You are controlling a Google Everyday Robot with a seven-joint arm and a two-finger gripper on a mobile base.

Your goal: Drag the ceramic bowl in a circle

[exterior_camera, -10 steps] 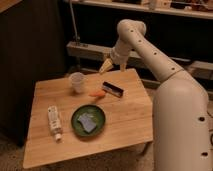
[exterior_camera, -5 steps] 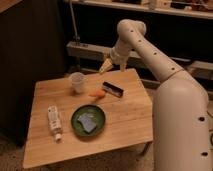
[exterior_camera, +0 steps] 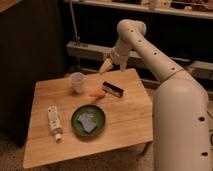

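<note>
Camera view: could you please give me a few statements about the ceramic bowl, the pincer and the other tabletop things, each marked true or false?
1. The ceramic bowl holds a small grey-blue item. True.
2. The pincer grips the bowl's rim. False: it hangs open above the far edge of the table, apart from the bowl.
3. The white cup stands inside the bowl. False: it stands on the table, beyond the bowl.
4. A white bottle lies beside the bowl, towards the picture's left. True.

No legible text or numbers anywhere. The white bottle [exterior_camera: 54, 121] by the left edge of the tabletop [exterior_camera: 131, 121]: print cannot be made out. The dark box [exterior_camera: 113, 90] near back edge: unreadable. The gripper [exterior_camera: 106, 65] hangs over the back edge, fingers apart, empty.
</note>
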